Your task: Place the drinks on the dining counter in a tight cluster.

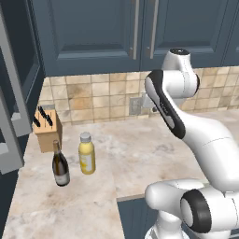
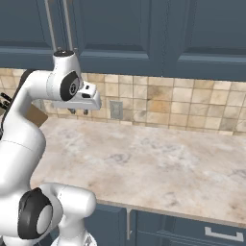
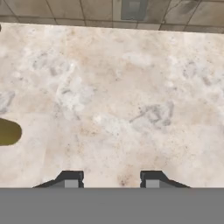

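Observation:
Two drinks stand side by side on the left of a marble worktop (image 1: 154, 154) under dark blue wall cabinets. One is a stout yellow bottle (image 1: 86, 154) with a grey cap, the other a dark wine bottle (image 1: 59, 165) with a white label. My gripper (image 2: 79, 112) hangs above the middle of the worktop, well short of the tiled wall, to the right of both bottles and well apart from them. In the hand view the gripper (image 3: 111, 180) is open, with only bare marble between the fingertips (image 3: 72, 179). A dull yellow shape (image 3: 8, 131) sits at that view's left edge. The dining counter is out of view.
A wooden knife block (image 1: 46, 128) stands against the wall behind the bottles. A wall outlet (image 1: 135, 106) sits in the tan tile backsplash behind the hand. Tall dark cabinetry (image 1: 14, 107) closes off the left end. The worktop's front edge (image 2: 158, 209) runs above dark blue drawers.

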